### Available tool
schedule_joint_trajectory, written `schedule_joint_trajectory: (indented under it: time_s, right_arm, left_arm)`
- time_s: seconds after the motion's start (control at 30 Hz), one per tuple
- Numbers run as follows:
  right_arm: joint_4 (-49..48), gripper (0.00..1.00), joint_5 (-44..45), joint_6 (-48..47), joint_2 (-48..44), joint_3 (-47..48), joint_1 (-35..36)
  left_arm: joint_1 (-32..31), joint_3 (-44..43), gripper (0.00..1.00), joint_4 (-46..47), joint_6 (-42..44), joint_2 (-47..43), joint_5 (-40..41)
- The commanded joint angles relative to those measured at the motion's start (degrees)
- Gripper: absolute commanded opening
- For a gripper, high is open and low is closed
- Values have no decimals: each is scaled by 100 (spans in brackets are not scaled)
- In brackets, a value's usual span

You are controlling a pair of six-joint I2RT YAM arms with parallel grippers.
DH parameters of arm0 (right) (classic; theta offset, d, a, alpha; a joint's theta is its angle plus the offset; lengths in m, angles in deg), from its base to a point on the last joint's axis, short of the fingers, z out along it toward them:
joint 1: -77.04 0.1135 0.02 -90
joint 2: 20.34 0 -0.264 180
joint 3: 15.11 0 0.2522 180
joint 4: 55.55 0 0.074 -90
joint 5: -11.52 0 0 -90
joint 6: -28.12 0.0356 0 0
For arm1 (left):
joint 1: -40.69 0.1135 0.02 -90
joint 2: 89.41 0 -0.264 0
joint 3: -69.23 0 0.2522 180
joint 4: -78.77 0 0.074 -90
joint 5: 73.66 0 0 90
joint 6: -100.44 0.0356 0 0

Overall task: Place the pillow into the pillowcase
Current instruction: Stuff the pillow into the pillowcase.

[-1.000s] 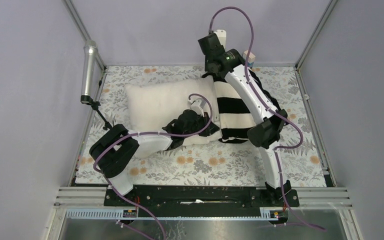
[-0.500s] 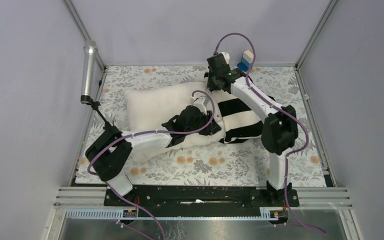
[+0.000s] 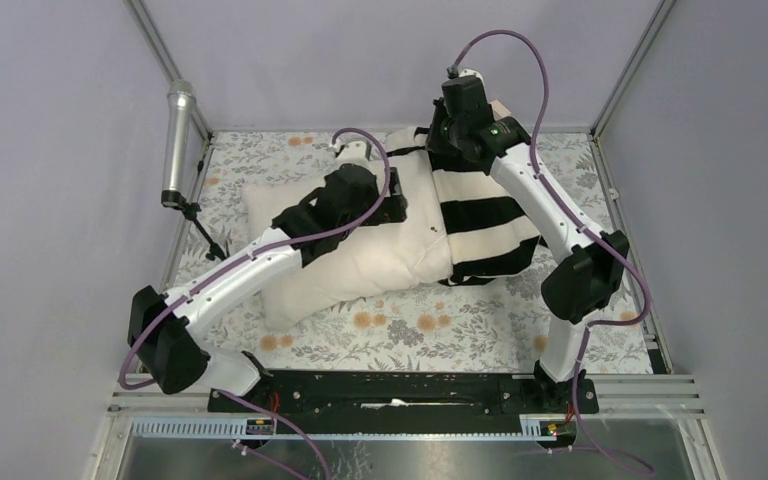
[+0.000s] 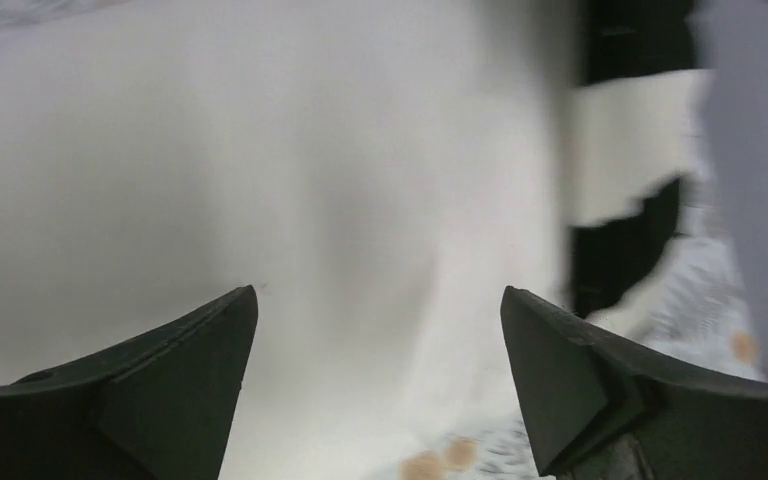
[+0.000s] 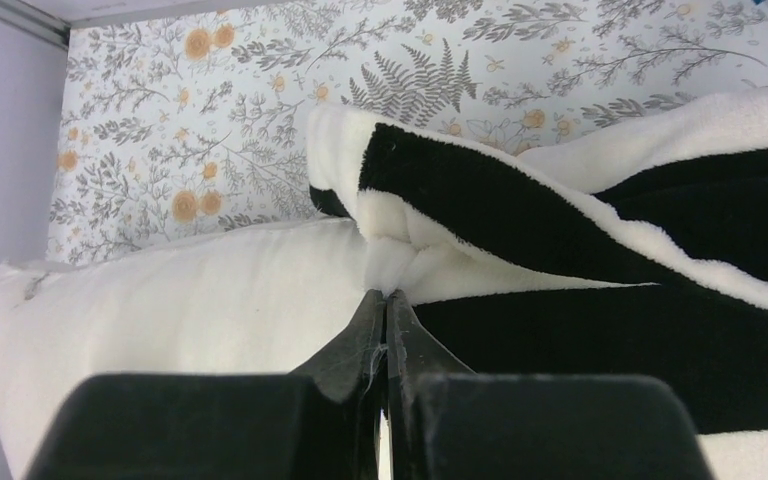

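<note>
Plump, off-white rectangular fabric pillow (image 3: 360, 255) lying partly inside the limp black-and-white striped fabric pillowcase (image 3: 485, 215), both resting on the floral-printed table covering (image 3: 410, 330).

The pillow's right end is sitting within the mouth of the pillowcase, while its left part is lying bare across the covering. The right gripper (image 5: 385, 305), at the far side of the table, is pinching a white fold of the pillowcase edge between fingers pressed tight together, holding that edge raised above the pillow. The left gripper (image 4: 380, 380) is hanging over the pillow's middle with its fingers spread wide, gripping nothing. Its tips are not touching the fabric.
</note>
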Motion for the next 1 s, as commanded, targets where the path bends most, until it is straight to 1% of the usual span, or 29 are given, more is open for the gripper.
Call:
schedule_joint_trajectory:
  time_s: [0.0,0.07,0.1,0.13,0.17,0.2,0.23,0.27,0.3,0.33,0.37,0.4,0.43,0.53,0.57,0.63,0.7,0.8,0.83,0.87,0.97]
  right_arm:
    - [-58,0,-443,-14,193,595,45]
    - [-10,0,-490,-11,283,673,60]
    - [119,2,-485,-15,345,751,73]
    - [274,7,-410,-42,393,852,116]
    - [430,15,-172,-105,400,919,177]
    - [583,26,84,-190,378,957,243]
    - [727,41,365,-270,303,946,318]
    - [839,56,640,-331,169,843,364]
    - [897,68,888,-362,-4,641,391]
    - [907,76,1156,-387,-256,331,426]
    - [792,81,1394,-401,-526,-81,468]
    - [591,86,1601,-415,-860,-814,526]
    - [451,89,1712,-406,-1124,-1246,559]
    - [265,89,1903,-368,-1486,-2139,714]
    - [293,89,1972,-351,-1499,-2293,785]
    - [439,84,2174,-238,-1546,-2547,1001]
    - [388,84,2361,-76,-1696,-2909,1239]
    - [295,81,2563,48,-1718,-3243,1273]
    - [345,75,2674,30,-1642,-3173,1270]
    - [392,67,2742,-5,-1532,-3059,1266]
    - [696,30,2949,-106,-1331,-2458,1281]
  left_arm:
    - [429,613,99,-772,132,217,761]
    - [617,837,97,-466,32,529,440]
    - [658,890,94,-282,-10,726,307]
    - [664,891,88,-110,-41,936,159]
    - [672,889,79,70,-82,1104,34]
    - [673,887,59,215,-158,1289,-60]
    - [688,848,41,290,-222,1407,-140]
    - [705,793,27,314,-257,1480,-193]
    - [716,763,16,343,-279,1507,-229]
    - [725,749,6,365,-297,1505,-250]
    - [740,729,0,356,-306,1478,-292]
    - [758,718,0,356,-287,1435,-319]
    - [765,714,0,366,-266,1395,-330]
    - [804,648,0,362,-247,1324,-465]
    - [805,627,0,359,-249,1318,-508]
    - [805,554,0,366,-248,1321,-577]
    - [805,505,0,375,-251,1312,-653]
    - [805,457,0,398,-272,1242,-802]
    - [805,412,0,396,-274,1211,-903]
    - [805,352,0,365,-266,1150,-960]
    - [788,199,0,288,-247,990,-956]
